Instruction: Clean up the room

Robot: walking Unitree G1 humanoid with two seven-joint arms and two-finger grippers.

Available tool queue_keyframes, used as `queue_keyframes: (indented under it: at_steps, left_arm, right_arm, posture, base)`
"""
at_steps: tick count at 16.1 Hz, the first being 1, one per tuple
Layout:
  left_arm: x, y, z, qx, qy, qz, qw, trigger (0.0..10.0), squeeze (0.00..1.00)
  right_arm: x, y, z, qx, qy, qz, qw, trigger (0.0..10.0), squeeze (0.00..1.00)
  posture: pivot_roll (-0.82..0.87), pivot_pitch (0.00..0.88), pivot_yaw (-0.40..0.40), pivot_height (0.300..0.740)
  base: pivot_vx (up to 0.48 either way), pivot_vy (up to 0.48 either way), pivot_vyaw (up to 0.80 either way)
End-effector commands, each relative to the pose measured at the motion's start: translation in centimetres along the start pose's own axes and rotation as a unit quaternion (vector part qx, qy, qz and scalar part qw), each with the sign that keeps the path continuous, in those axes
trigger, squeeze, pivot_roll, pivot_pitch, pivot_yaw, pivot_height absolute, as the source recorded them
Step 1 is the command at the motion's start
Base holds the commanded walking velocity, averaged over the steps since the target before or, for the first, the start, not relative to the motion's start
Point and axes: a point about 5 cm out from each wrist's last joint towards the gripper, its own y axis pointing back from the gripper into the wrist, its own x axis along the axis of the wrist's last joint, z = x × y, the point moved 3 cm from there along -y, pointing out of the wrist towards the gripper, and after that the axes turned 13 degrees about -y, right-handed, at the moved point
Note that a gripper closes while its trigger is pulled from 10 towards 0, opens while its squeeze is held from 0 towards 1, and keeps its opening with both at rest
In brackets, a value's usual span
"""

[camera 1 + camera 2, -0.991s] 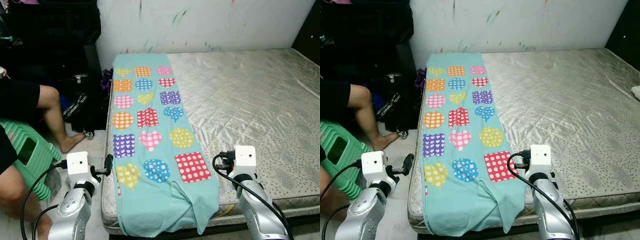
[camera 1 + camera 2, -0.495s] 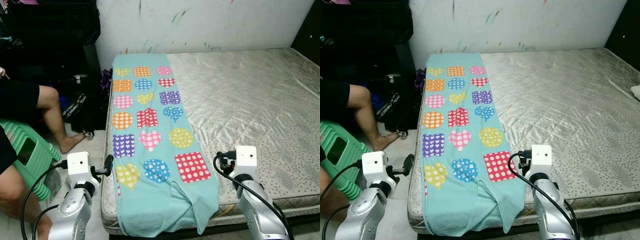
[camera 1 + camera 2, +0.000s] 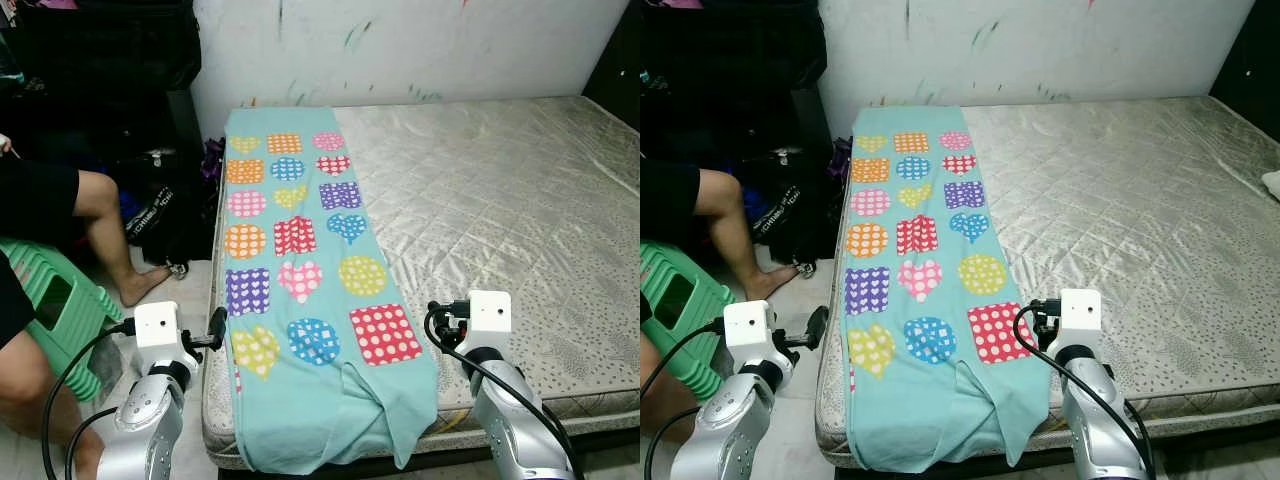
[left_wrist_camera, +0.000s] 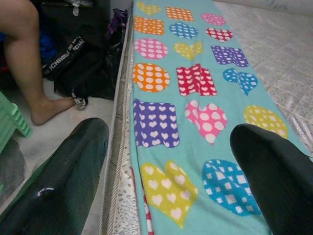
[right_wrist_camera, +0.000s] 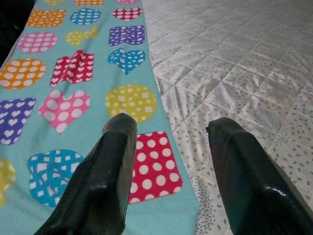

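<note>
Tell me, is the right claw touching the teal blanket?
Apart. The right wrist view shows the open right claw hovering above the teal blanket, fingers clear of it.

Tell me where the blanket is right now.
The blanket lies spread along the mattress's left edge, its near end draped over the foot, between the left gripper and right gripper.

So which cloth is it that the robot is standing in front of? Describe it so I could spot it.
Look at the big bare quilted mattress against the scribbled white wall. Along its left edge, nearest the seated person's leg, lies a long turquoise blanket, its near end drooping over the mattress edge. Its rows of bright polka-dotted hearts, circles and squares set it apart from the pale mattress.
</note>
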Motion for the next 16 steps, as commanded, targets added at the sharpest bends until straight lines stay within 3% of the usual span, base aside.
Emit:
queue_keyframes:
  at_steps: [1,9,16]
  left_arm:
    - [0.4,0.0,-0.3,0.007,-0.005,0.007,1.0,10.0,0.0]
    - [0.4,0.0,-0.3,0.008,-0.006,0.006,1.0,10.0,0.0]
    - [0.7,0.0,-1.5,0.041,-0.031,0.013,0.999,10.0,0.0]
  right_arm:
    - [0.6,0.0,-0.2,0.006,-0.001,0.013,1.0,10.0,0.0]
    - [0.5,0.1,-0.5,0.015,0.002,0.011,1.0,10.0,0.0]
    - [1.1,-0.2,-1.6,0.056,0.023,0.023,0.998,10.0,0.0]
  posture:
    - [-0.11,0.0,0.004,0.7]
    - [-0.12,0.0,0.006,0.596]
    - [-0.11,0.0,0.006,0.591]
  base:
    - [0.0,0.0,0.0]
    - [0.0,0.0,0.0]
    - [0.0,0.0,0.0]
